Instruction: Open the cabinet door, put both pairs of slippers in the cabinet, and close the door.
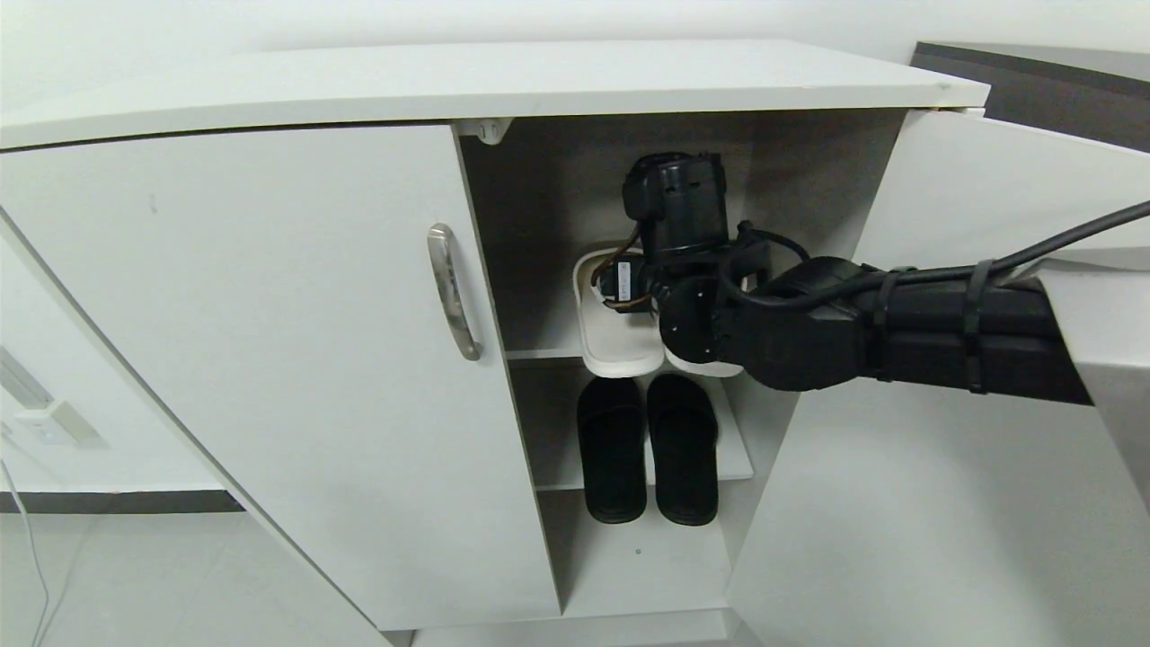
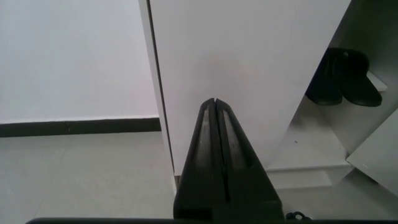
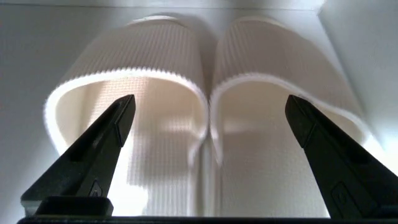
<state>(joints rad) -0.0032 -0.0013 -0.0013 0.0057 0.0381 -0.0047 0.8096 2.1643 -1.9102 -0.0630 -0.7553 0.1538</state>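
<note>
In the head view we see the white cabinet (image 1: 503, 85) with its left door (image 1: 252, 359), fitted with a curved metal handle (image 1: 452, 292), closed and its right door (image 1: 898, 521) swung open. The black right arm (image 1: 898, 328) reaches into the open half at the upper shelf (image 1: 539, 353), where the pair of cream-white ribbed slippers (image 1: 620, 346) lies side by side, heels jutting over the shelf's front edge. Just beneath, on the lower shelf (image 1: 737, 467), sits the pair of black slide slippers (image 1: 647, 449), heels likewise overhanging

In the left wrist view we find the left gripper (image 2: 215, 102) with its two fingers pressed flat together, holding nothing, in front of the closed door; the black pair shows in the open compartment beyond

In the right wrist view the right gripper (image 3: 208, 106) has its fingers spread wide, one towards each outer side of the cream-white pair, and we cannot tell whether they touch it
</note>
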